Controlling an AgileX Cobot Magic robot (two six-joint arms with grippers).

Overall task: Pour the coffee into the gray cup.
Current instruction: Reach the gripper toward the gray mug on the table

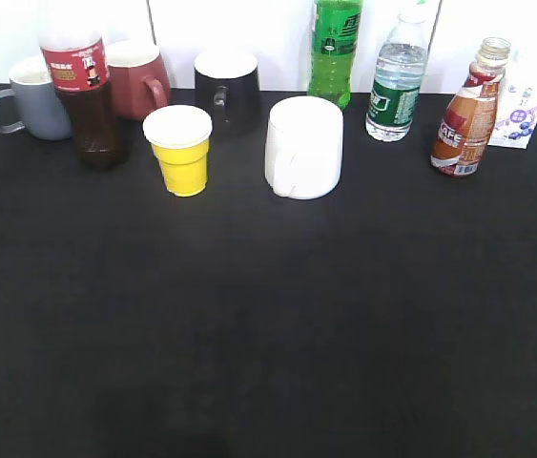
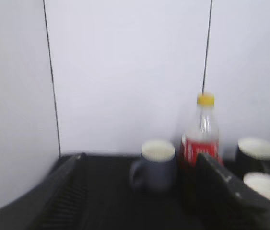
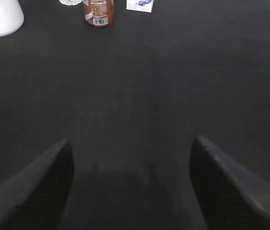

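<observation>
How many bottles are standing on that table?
4: a cola bottle at far left, a green bottle and a water bottle along the back wall, and the coffee at right. None looks hidden.

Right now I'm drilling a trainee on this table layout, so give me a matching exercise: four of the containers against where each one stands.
Things:
1. gray cup
2. coffee
3. yellow cup
4. white mug

Places:
A. far right, beside the small blueberry carton
B. middle of the row, in front of the green bottle
C. far left, behind the cola bottle
D. just right of the cola bottle, in front of the dark red mug

Pairs: 1-C, 2-A, 3-D, 4-B
</observation>
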